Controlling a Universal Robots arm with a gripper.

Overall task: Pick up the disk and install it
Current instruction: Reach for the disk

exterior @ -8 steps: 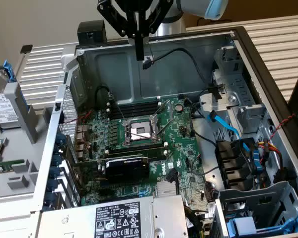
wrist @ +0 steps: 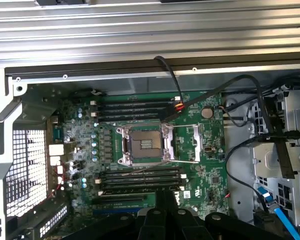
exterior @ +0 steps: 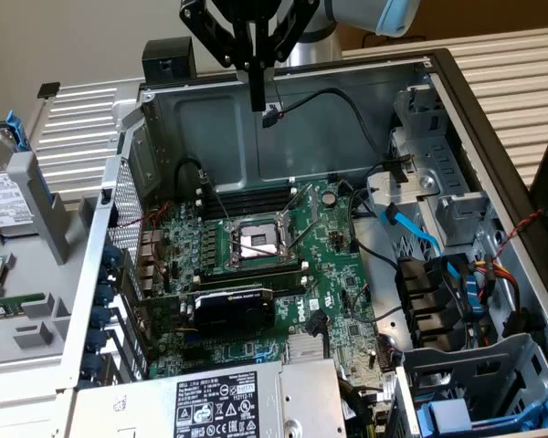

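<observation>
The disk (exterior: pixel 2 196), a silver drive with a white printed label and a blue frame, stands at the exterior view's far left, outside the open computer case (exterior: pixel 119 196) and partly cut off by the picture edge. My gripper (exterior: pixel 257 102) hangs high over the rear of the case, well to the right of the disk and clear of it. Its black fingers are pressed together with nothing between them. In the wrist view the gripper (wrist: pixel 165 200) points down at the motherboard (wrist: pixel 140 150), near the open CPU socket (wrist: pixel 145 145).
Inside the case lie the green motherboard (exterior: pixel 283 265), a black graphics card (exterior: pixel 233 310) and loose black cables. A silver power-supply box (exterior: pixel 228 401) with a warning label sits at the front. Drive bays (exterior: pixel 438 192), a blue cable (exterior: pixel 411 233) and a blue tray (exterior: pixel 466 415) are on the exterior view's right.
</observation>
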